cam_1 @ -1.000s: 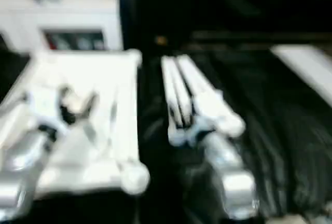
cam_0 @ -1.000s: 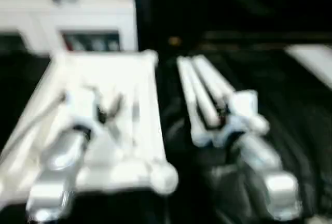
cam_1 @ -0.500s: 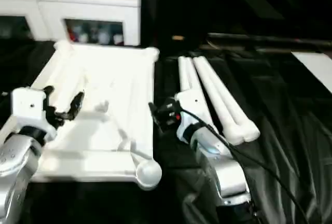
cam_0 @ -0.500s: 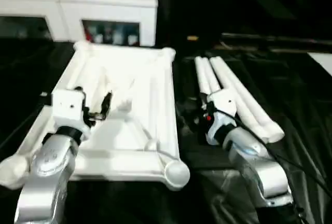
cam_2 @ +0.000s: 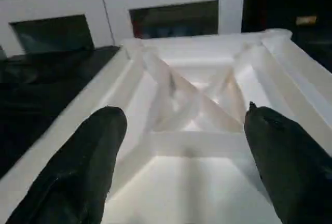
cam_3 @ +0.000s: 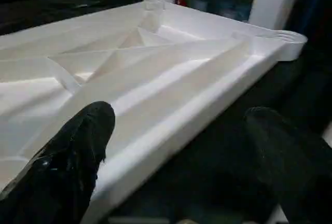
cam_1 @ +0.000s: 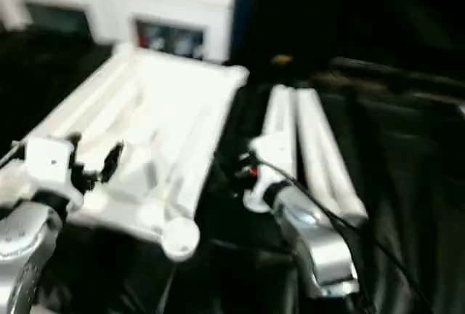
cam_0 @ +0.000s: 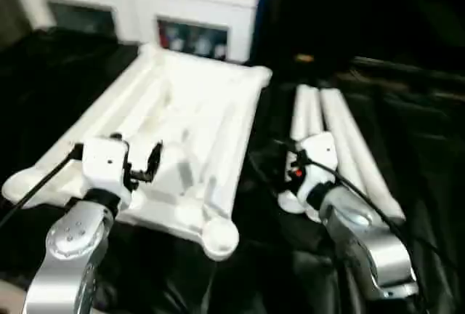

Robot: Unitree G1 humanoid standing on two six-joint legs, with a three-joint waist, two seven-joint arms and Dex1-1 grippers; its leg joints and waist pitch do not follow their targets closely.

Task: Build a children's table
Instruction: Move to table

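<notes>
I am holding my left hand [cam_0: 142,165] wide open and empty above the near half of the table top [cam_0: 196,110], which is lying ribbed side up on the black-covered worktop [cam_0: 43,74]. My right hand [cam_1: 231,170] is likewise spread wide with nothing in it, hovering over the dark gap between the top's right rim and the legs [cam_0: 341,139]. In the right wrist view the rim is running just ahead of one of my fingers [cam_3: 72,151].

The legs are lying side by side just beyond my right hand, well clear of the top.

I am judging the top to be light, stiff moulded plastic, smooth and likely slippery; the raised ribs and rim offer the surest purchase. The legs look like light, rigid tubes that may roll; I would be gripping one mid-shaft. The corner socket [cam_0: 219,235] nearest me is standing empty.
</notes>
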